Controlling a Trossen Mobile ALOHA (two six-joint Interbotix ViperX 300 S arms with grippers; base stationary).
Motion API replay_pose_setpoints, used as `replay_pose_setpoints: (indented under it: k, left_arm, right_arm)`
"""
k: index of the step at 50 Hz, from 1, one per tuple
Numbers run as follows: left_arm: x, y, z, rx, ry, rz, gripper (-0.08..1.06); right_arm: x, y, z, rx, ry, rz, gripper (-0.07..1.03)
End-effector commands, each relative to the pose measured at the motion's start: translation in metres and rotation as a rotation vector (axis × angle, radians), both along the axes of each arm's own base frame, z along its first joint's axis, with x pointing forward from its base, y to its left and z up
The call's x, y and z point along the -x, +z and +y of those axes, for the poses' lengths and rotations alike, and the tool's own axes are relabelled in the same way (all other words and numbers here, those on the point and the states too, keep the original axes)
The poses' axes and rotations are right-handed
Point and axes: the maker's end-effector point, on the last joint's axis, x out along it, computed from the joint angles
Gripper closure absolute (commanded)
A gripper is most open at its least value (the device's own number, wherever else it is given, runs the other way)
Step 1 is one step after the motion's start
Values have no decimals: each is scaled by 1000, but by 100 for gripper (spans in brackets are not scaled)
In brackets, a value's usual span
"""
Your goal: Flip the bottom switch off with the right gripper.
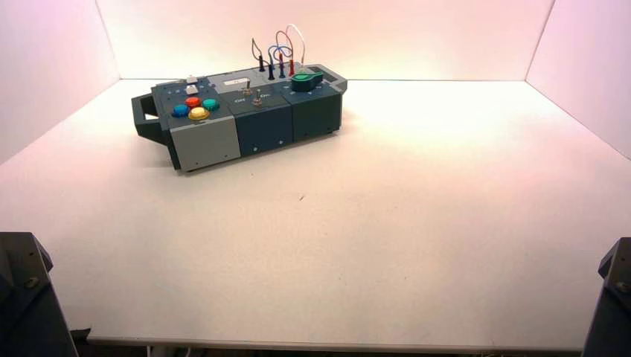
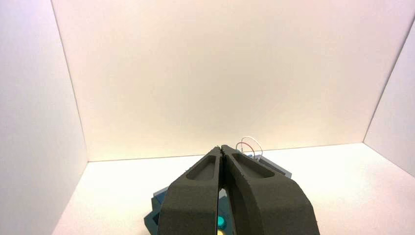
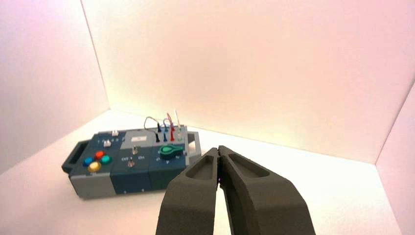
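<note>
Right wrist view shows the bottom switch (image 3: 131, 163), a tiny silvery toggle on the dark middle block of the box (image 3: 129, 178), nearer its front edge than the second toggle (image 3: 134, 148) behind it (two alike). The right gripper (image 3: 219, 150) hangs well apart from it, fingers (image 3: 244, 191) pressed together at the tips on nothing. Four round buttons cluster on the box's grey end, one green knob (image 3: 171, 149) at the other. Left wrist view shows the left gripper (image 2: 220, 148), fingers likewise clenched, hiding most of the box above the white tabletop (image 1: 372, 223).
</note>
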Motion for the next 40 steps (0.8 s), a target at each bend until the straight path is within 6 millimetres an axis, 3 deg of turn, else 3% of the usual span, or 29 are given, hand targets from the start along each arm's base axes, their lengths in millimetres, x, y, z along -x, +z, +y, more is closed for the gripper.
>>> replay_pose_setpoints:
  k: [1, 26, 40]
  left_arm:
    - [0, 7, -1, -3, -3, -18, 100]
    - [-6, 2, -2, -2, -5, 25, 100]
    - [-58, -37, -10, -66, -14, 322, 101]
  right_arm:
    - [-3, 4, 2, 1, 4, 1, 99]
    - [-2, 4, 2, -4, 6, 10, 99]
    - [-13, -9, 17, 34, 57, 134, 99]
